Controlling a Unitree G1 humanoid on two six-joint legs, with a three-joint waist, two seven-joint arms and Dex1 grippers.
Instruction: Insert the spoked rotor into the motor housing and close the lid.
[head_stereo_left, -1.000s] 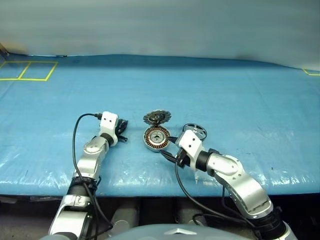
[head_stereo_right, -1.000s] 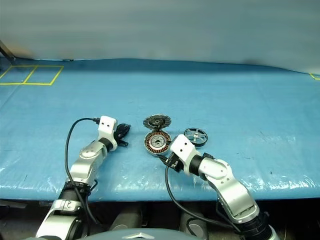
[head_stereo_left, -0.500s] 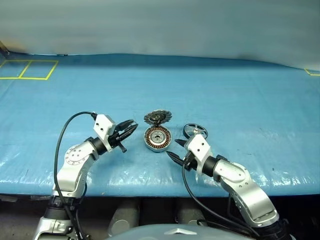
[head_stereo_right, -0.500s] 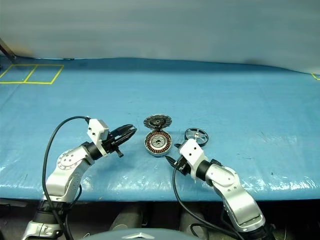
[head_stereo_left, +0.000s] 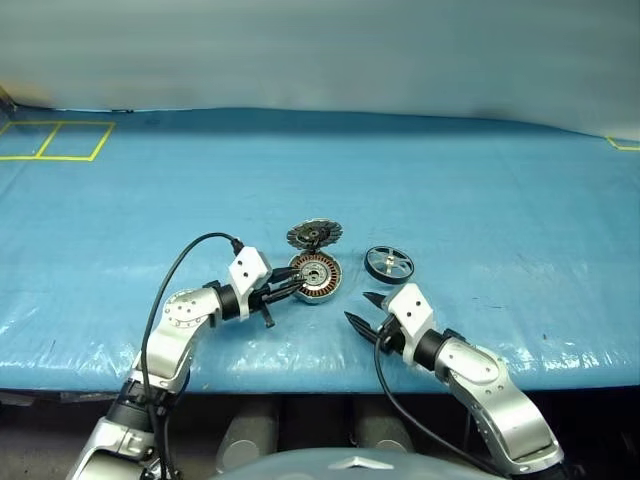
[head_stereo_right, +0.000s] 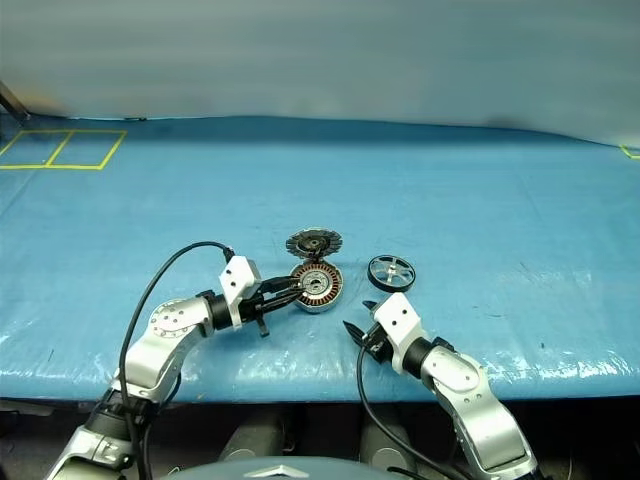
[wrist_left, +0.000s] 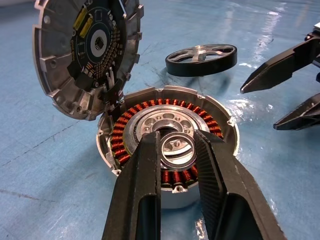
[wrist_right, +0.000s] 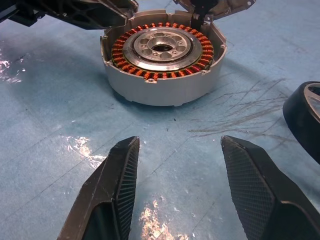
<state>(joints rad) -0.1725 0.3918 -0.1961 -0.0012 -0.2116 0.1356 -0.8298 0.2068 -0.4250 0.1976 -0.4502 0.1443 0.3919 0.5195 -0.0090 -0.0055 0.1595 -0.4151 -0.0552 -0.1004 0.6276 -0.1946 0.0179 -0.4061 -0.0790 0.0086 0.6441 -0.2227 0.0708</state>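
The motor housing (head_stereo_left: 318, 278) sits on the blue table, its copper windings and silver hub showing. Its lid (head_stereo_left: 314, 234) stands tilted open at the far edge, the dark jagged face (wrist_left: 87, 52) turned toward the housing. The spoked rotor (head_stereo_left: 389, 264) lies tilted on the table to the right of the housing, black rim up. My left gripper (wrist_left: 177, 137) hovers just over the housing's hub, shut on a small silver ring (wrist_left: 177, 151). My right gripper (wrist_right: 180, 145) is open and holds nothing, low over the table in front of the housing (wrist_right: 160, 87) and the rotor (wrist_right: 302, 117).
The blue mat (head_stereo_left: 480, 190) covers the whole table. Yellow tape squares (head_stereo_left: 55, 140) mark the far left corner. The table's front edge (head_stereo_left: 300, 375) runs just behind both grippers. A black cable (head_stereo_left: 190, 255) loops off my left wrist.
My left arm has swung right, bringing the held ring from the left of the housing to over its hub. My right gripper has drawn back from the housing toward the front edge.
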